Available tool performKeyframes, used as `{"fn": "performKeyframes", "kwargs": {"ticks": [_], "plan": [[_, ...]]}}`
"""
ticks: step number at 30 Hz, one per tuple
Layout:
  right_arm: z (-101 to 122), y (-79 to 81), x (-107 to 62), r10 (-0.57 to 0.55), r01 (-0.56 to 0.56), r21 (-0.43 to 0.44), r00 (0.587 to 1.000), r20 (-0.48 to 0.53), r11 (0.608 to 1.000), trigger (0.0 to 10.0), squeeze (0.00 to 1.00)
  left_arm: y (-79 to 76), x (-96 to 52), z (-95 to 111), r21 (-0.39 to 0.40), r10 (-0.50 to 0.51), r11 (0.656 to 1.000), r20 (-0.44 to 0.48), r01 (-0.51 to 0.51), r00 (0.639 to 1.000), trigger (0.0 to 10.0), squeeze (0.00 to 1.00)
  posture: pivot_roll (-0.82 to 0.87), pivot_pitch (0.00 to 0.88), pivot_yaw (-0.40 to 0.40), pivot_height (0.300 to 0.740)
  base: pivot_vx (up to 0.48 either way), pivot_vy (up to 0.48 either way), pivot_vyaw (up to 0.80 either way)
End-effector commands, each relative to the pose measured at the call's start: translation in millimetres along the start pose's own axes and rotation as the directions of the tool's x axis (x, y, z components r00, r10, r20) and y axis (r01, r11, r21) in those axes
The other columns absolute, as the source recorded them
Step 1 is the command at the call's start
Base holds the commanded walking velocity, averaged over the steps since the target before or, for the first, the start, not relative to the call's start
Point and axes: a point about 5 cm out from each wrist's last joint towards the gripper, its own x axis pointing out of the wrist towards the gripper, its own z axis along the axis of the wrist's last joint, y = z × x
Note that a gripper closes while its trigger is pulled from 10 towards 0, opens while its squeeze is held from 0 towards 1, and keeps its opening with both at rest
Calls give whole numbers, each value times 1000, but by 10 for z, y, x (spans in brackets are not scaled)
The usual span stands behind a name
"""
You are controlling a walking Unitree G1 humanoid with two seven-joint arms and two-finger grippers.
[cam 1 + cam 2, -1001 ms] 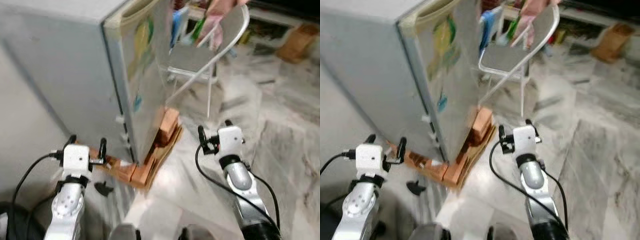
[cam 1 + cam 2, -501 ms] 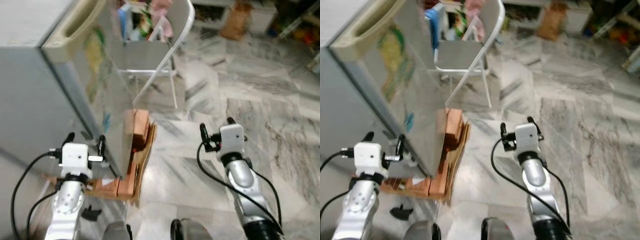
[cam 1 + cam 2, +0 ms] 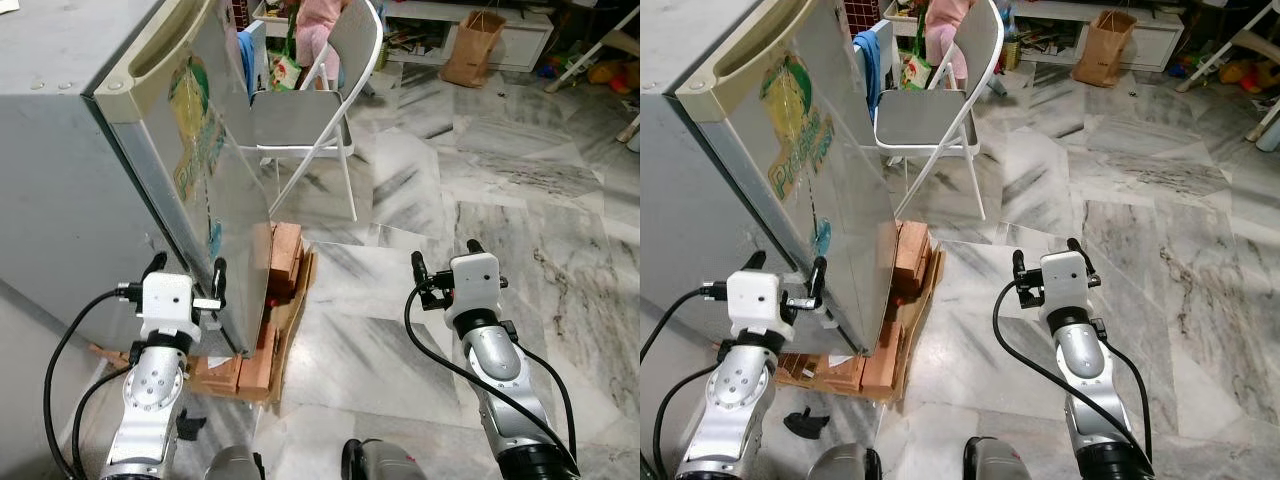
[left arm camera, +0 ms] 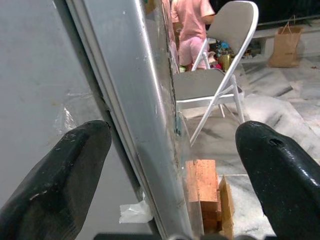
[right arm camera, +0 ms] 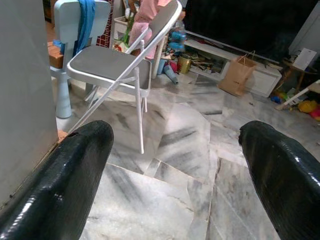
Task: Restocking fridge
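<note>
Fridge (image 3: 90, 150): grey metal box at left, on bricks (image 3: 285, 255); inside hidden, top cut off.
Left gripper (image 3: 185, 283): fingers spread at fridge's near corner edge.
Right gripper (image 3: 445, 268): fingers apart, over veined marble floor (image 3: 560, 230).
Chair (image 3: 310, 115): folding, far; person (image 3: 322, 25) mostly hidden behind.

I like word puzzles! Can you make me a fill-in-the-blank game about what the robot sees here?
1. The tall silver fridge stands on orange ____.
2. The grey folding metal chair stands on a floor made of ____.
3. The left claw has its black fingers open around the fridge door's ____.
4. The right claw is holding ____.

Missing words: bricks; marble; edge; nothing
</note>
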Motion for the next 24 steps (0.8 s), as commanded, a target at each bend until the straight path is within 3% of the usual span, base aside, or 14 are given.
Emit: {"fn": "performKeyframes", "kwargs": {"ticks": [1,16,20,24], "plan": [[3,-17,-5,0,0,0,1000,-2,1000,10000,0,29,30,-32,18,14,1000,-15,-13,1000,10000,0,71,96,0,740,0,0,0],[24,22,-92,41,-41,19,999,6,999,10000,0,-102,477,67,26,55,998,10,-55,998,10000,0,37,111,-6,740,0,0,0],[14,21,-110,46,-46,20,999,-1,999,10000,0,-70,521,60,35,81,996,12,-81,997,10000,0,38,114,-12,740,0,0,0],[-2,48,-124,90,-89,95,996,-7,991,10000,0,-88,597,88,18,66,998,22,-67,998,10000,0,50,113,-27,740,0,0,0]]}}
